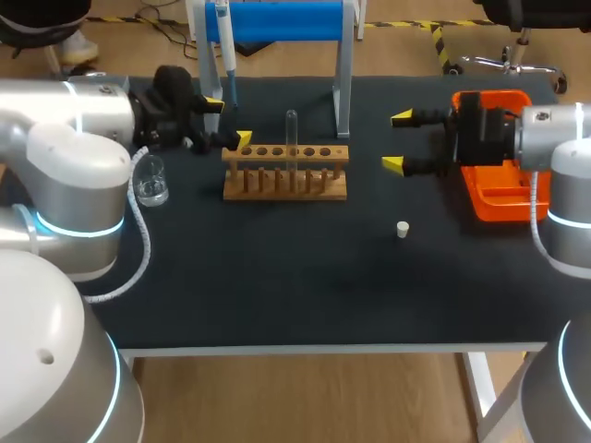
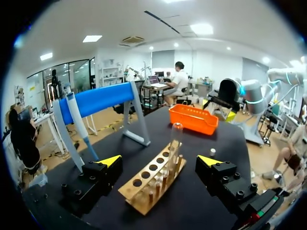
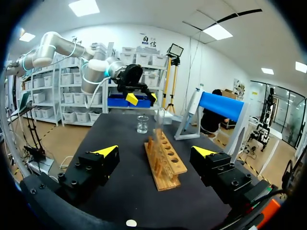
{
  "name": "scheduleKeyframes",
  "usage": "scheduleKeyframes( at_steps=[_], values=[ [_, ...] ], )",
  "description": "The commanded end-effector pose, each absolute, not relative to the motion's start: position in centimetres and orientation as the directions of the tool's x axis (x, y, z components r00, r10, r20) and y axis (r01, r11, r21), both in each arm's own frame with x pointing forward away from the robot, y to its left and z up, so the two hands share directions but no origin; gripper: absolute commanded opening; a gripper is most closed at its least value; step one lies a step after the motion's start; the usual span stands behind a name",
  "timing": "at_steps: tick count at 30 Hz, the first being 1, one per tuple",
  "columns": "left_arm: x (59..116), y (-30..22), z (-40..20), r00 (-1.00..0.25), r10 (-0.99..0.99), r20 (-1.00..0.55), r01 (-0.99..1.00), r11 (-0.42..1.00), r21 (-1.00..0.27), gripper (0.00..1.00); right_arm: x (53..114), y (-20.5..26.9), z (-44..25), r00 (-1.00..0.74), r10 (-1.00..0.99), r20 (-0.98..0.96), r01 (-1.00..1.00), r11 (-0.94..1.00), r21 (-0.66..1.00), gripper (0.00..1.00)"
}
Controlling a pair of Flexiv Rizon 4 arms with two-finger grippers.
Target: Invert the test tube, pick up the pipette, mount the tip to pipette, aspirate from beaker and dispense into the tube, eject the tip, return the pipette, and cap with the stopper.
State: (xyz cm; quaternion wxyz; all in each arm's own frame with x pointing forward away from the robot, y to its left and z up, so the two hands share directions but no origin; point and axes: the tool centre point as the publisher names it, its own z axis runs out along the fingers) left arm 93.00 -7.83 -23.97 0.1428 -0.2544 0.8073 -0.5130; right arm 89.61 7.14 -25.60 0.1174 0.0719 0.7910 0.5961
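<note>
A clear test tube [image 1: 292, 137] stands in the wooden rack [image 1: 286, 172] with its rounded end up. My left gripper [image 1: 229, 122] is open at the rack's left end; in its wrist view the rack [image 2: 153, 179] and tube [image 2: 175, 143] lie ahead between the fingers of this gripper [image 2: 159, 161]. My right gripper [image 1: 398, 141] is open to the right of the rack, facing it; the rack [image 3: 165, 158] lies ahead of that gripper [image 3: 154, 152]. The pipette [image 1: 224, 46] hangs on the blue stand [image 1: 277, 20]. A glass beaker [image 1: 150, 180] stands at the left. The white stopper [image 1: 403, 229] lies on the mat.
An orange tray [image 1: 499, 189] sits at the right edge, under my right arm. The stand's legs [image 1: 342, 88] rise just behind the rack. The front half of the black mat [image 1: 295, 286] holds only the stopper.
</note>
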Motion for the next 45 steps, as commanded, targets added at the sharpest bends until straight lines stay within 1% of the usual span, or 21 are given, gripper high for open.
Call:
scheduleKeyframes(
  at_steps=[1, 26, 36, 45],
  values=[
    [93.0, -7.7, -24.0, -0.836, -0.548, 0.033, -0.262, 0.346, -0.901, 1.0, 89.6, 7.1, -25.6, -0.962, 0.253, -0.1, -0.026, 0.28, 0.96, 1.0],
    [93.1, -7.7, -24.0, -0.833, -0.553, 0.033, -0.265, 0.345, -0.9, 1.0, 89.6, 7.1, -25.6, -0.962, 0.253, -0.1, -0.026, 0.28, 0.96, 1.0],
    [93.1, -7.7, -24.0, -0.833, -0.553, 0.033, -0.265, 0.345, -0.9, 1.0, 92.5, 12.1, -24.5, -0.976, 0.165, -0.145, -0.097, 0.268, 0.958, 1.0],
    [93.1, -7.7, -24.0, -0.833, -0.553, 0.033, -0.265, 0.345, -0.9, 1.0, 94.6, 16.3, -24.5, -0.986, 0.086, -0.139, -0.123, 0.175, 0.977, 1.0]
  ],
)
